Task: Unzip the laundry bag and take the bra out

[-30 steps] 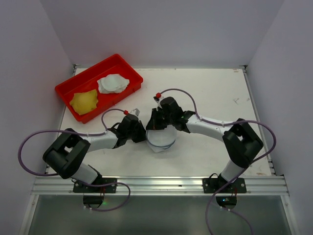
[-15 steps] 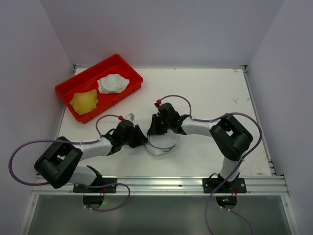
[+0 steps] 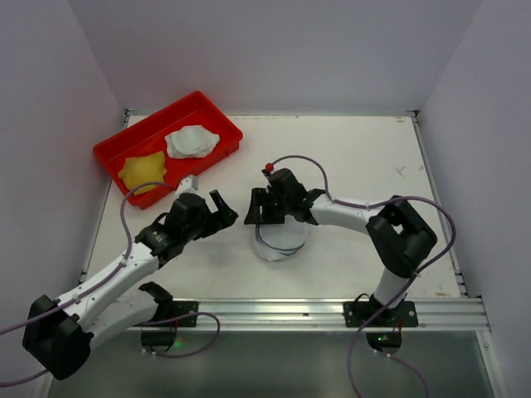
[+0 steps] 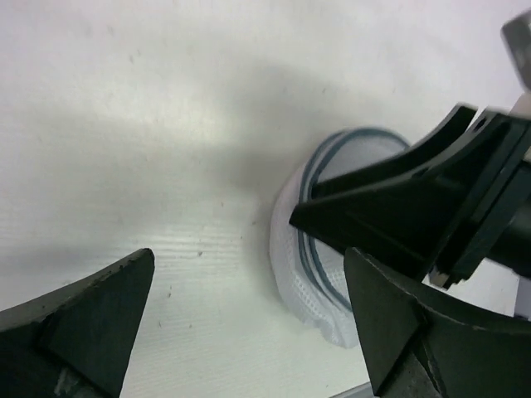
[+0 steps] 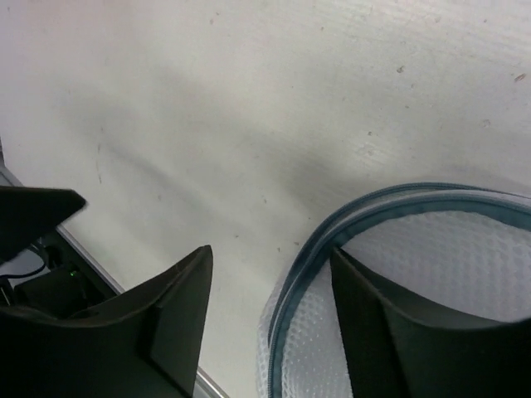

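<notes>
The right gripper [image 3: 253, 209], jaws parted, straddles the blue-grey zip rim [image 5: 309, 255] of the white mesh laundry bag [image 3: 279, 242], while the left gripper [image 3: 225, 207] hovers just beside it, jaws spread wide.

You'll find the laundry bag [image 3: 278, 240] just below the centre of the top view. It is a small round drum of white translucent mesh, with dark blue-grey zip trim ringing its circular lid. It lies with the lid facing up, and its lower edge sags to a soft point. Whether the zip is parted is unclear.
</notes>
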`<action>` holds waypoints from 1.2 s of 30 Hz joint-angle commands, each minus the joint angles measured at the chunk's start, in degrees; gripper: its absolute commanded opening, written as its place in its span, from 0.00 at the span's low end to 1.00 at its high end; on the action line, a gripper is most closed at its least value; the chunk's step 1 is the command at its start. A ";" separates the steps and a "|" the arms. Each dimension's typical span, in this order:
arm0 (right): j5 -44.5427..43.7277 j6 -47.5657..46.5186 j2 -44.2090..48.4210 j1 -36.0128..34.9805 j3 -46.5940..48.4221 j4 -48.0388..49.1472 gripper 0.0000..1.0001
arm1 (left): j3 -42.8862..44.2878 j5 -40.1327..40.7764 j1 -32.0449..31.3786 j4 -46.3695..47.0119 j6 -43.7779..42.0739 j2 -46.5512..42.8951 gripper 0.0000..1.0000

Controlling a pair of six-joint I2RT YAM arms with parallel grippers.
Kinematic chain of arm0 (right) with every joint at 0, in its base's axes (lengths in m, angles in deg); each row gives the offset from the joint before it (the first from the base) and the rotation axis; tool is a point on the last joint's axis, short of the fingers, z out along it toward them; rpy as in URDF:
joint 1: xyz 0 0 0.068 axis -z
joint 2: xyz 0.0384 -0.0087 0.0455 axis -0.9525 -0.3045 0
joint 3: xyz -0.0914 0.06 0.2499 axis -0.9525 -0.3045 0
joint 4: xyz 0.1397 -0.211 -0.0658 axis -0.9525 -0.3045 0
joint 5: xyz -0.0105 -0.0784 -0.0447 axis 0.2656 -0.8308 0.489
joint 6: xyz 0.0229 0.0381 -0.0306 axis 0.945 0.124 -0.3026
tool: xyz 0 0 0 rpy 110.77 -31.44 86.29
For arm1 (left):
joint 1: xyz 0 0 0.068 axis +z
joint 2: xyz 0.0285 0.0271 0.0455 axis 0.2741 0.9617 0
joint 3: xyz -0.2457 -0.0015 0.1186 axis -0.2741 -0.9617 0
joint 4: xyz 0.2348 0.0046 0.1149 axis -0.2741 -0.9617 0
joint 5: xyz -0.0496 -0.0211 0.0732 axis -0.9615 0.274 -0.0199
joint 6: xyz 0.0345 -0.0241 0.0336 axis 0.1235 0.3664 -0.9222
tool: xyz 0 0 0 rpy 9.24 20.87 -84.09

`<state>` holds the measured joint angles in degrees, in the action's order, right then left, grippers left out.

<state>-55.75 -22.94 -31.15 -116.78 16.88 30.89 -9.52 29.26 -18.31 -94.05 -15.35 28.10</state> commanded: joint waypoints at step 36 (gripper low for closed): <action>-40.50 -25.71 75.89 24.21 1.97 -30.17 0.99 | 40.66 14.99 14.53 -31.38 -35.76 -20.68 1.00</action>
<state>-94.02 -44.84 40.87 -92.50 22.74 2.15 26.78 41.66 -4.10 -120.96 -44.35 11.62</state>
